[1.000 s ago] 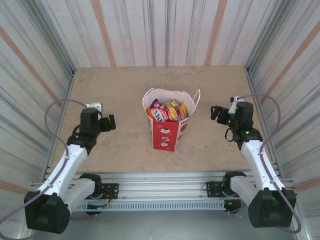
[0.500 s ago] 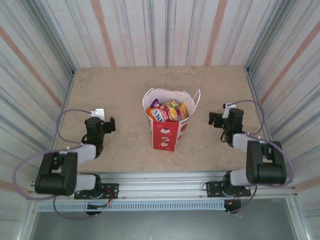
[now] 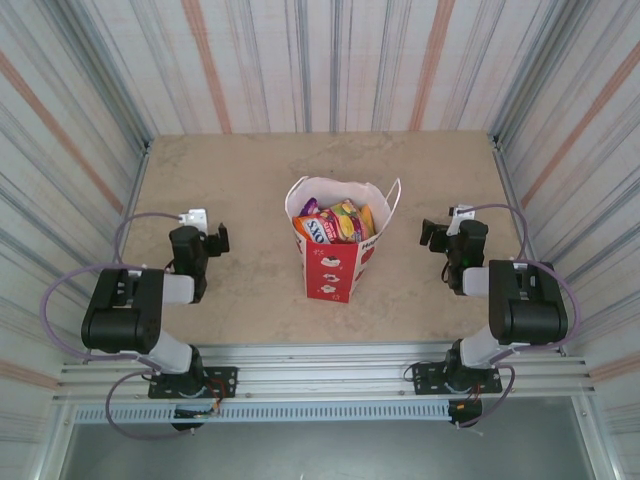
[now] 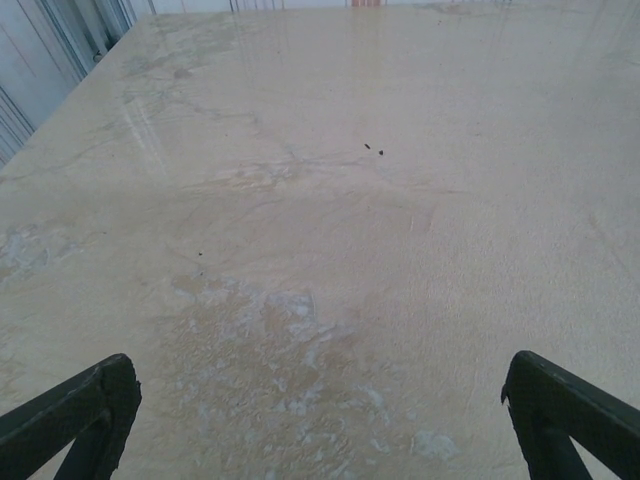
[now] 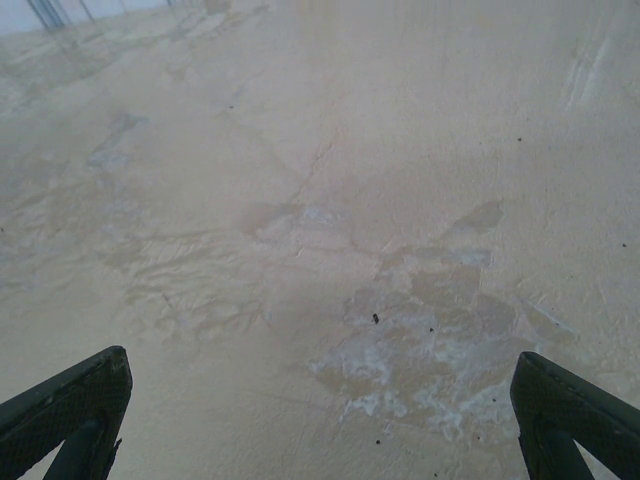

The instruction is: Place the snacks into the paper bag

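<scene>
Both arms are folding back over their bases compared with a second ago, elbows tucked in now rather than stretched along the near rail; the bag is sitting where it was.

I am watching the left gripper (image 3: 215, 240) hanging low over the table (image 3: 250, 170), its jaws spread wide and holding nothing; in its wrist view the left gripper (image 4: 315, 375) is showing two dark fingertips (image 4: 95, 395) at the bottom corners with bare marbled tabletop between and ahead of them. The right gripper (image 3: 432, 232) is likewise standing released and empty; in its own view the right gripper (image 5: 320, 365) is framing stained beige surface, one fingertip (image 5: 560, 400) at each lower corner.

The paper bag (image 3: 335, 270) is standing upright between the two grippers, well apart from each, off to the right of the left one and to the left of the right one; its mouth is gaping upward. The snacks (image 3: 340, 222) are lying inside it, packed together at the top; I am making out an orange packet (image 3: 315, 230) with lettering, a purple one (image 3: 309, 207) behind it and a yellow one (image 3: 347, 208) alongside.
</scene>
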Action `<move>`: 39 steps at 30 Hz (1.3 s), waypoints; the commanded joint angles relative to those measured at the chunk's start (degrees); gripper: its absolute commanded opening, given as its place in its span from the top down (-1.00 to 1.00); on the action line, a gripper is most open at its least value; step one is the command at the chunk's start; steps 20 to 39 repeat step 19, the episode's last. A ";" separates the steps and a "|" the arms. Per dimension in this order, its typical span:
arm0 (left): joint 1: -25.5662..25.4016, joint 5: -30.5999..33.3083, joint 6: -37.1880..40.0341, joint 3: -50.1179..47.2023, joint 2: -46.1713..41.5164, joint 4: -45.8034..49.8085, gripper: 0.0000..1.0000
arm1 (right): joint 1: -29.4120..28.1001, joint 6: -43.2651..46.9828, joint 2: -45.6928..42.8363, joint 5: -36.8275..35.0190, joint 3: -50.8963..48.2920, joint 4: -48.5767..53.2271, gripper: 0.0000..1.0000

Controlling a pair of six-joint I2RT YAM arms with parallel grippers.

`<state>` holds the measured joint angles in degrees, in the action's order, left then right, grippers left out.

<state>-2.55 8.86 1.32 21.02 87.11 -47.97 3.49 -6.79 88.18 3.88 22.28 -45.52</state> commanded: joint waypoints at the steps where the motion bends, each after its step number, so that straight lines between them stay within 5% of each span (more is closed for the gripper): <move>1: -0.72 1.31 0.22 1.13 -0.65 0.11 -0.97 | -0.08 1.34 0.50 -1.45 0.83 -1.33 -0.98; 39: -0.40 0.55 0.19 1.30 -0.71 0.67 -0.97 | 0.17 1.23 0.29 -0.92 0.49 -1.68 -0.98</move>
